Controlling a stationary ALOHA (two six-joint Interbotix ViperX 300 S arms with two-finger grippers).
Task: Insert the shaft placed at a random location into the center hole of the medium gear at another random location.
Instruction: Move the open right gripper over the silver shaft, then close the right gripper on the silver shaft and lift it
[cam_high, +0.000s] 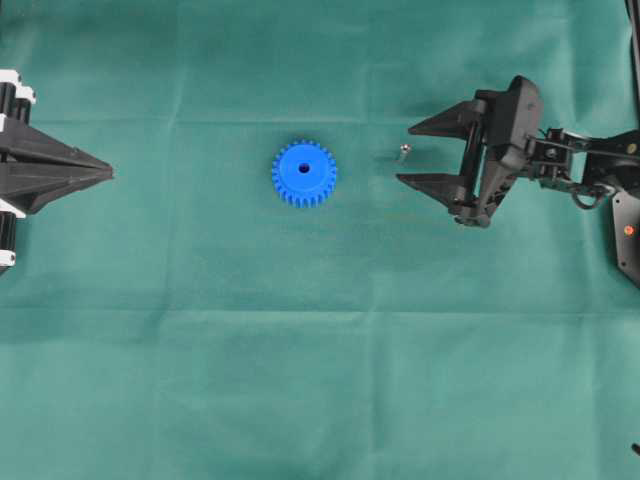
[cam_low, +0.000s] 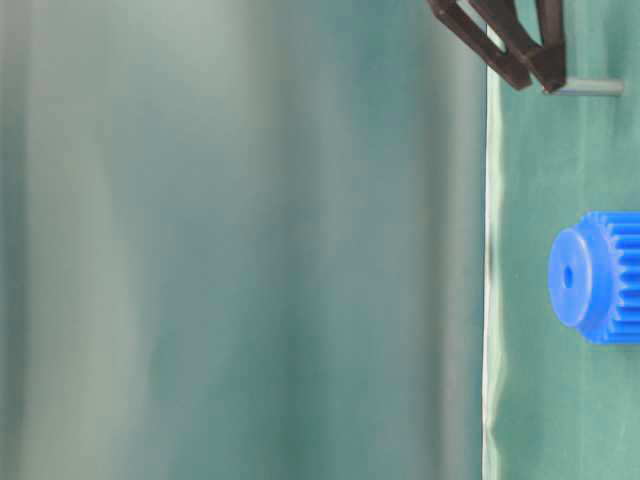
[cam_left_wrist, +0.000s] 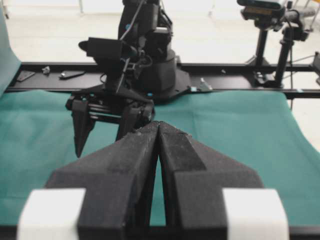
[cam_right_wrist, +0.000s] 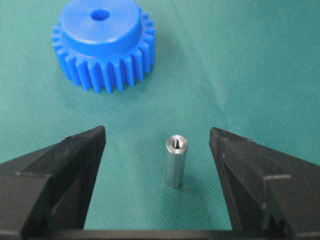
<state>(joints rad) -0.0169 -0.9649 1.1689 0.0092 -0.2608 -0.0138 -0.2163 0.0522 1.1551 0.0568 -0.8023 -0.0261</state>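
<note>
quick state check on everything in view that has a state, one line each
shaft: standing upright on the cloth, free, between the right gripper's open fingers, touched by neither
medium gear: lying flat on the cloth, hub up, apart from the shaft
center hole: empty
right gripper: open, holding nothing
left gripper: shut, holding nothing, away from the gear

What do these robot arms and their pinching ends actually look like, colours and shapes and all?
Both are matt black. The left tool ends in two long wedge-shaped fingers tapering to a point, with white blocks at their base. The right tool has the same pointed black fingers on a chunky black wrist, with thin black cables looping behind it and a small red dot on the arm.
</note>
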